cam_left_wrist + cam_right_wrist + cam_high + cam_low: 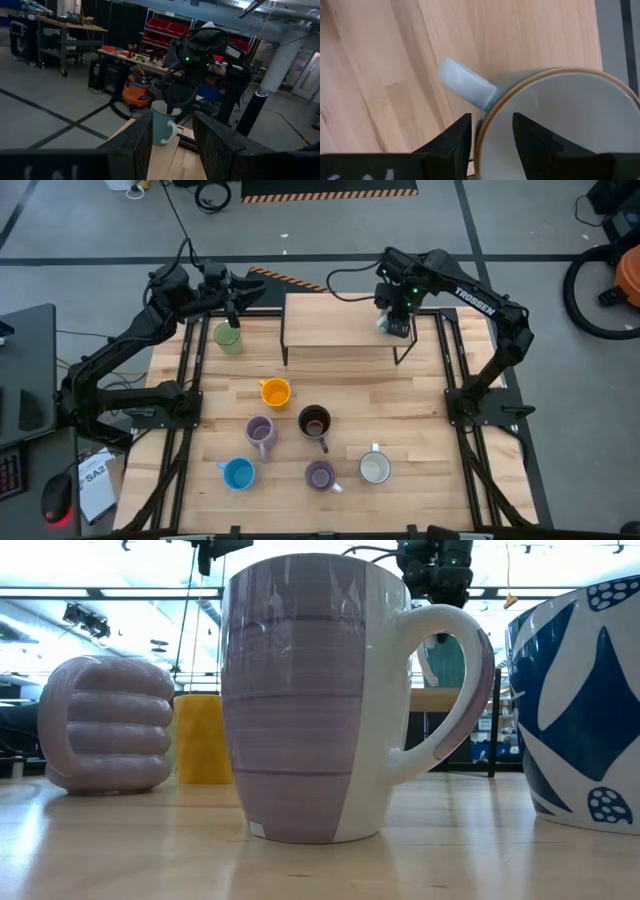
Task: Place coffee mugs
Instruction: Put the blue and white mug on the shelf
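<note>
The pale white-and-teal ceramic mug [385, 323] stood upright at the back right of the wooden butcher-block surface [420, 410], on the right end of the small wooden riser shelf on black metal legs [335, 320], its mouth facing up and its pale curved handle [466, 83] sticking out sideways over the wood. The right pincer [397, 318] came down over it from above, jaws partly spread with one finger [530, 137] inside the rim and the other [452, 140] outside by the handle, straddling the wall; I could not tell if they had closed on it. At the far left the green mug [228, 337] stood upright, mouth up, with the left pincer [232, 315] poised high above the surface, fingers apart and holding nothing. Nearer the front stood the rest, all upright: an orange mug [274, 392], a lilac purple mug [260, 431], a dark brown-black mug [314, 421], a blue mug [238, 473], a second lilac mug [320, 475] and a white mug [374, 468]. Both dark arms reached in from the surface's sides, elbows bent. Beyond lay grey concrete floor, black cables, an orange shop vacuum [137, 92] and shelving with red bins [167, 32].
</note>
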Robot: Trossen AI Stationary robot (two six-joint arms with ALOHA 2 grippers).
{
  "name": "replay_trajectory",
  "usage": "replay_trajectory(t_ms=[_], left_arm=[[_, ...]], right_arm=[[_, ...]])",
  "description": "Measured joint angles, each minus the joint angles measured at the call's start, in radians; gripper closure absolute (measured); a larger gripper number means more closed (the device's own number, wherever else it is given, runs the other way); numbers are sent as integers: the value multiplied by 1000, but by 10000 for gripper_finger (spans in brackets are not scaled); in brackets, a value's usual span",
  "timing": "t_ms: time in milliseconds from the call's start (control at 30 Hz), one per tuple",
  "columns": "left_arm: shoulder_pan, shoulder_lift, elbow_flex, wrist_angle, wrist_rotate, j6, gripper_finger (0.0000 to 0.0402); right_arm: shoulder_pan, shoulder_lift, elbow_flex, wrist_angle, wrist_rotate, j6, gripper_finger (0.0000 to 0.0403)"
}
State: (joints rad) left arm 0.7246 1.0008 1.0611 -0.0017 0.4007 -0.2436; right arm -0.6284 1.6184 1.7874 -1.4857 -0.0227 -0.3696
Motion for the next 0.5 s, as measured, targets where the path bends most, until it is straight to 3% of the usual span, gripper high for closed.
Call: replay_trajectory(t_ms=[200, 500], left_arm=[[0, 0, 0, -1, 0, -5, 256], [0, 0, 0, -1, 0, -5, 256]], right_arm=[[13, 0, 0, 0, 10, 5, 260], [13, 0, 0, -3, 13, 101, 322]])
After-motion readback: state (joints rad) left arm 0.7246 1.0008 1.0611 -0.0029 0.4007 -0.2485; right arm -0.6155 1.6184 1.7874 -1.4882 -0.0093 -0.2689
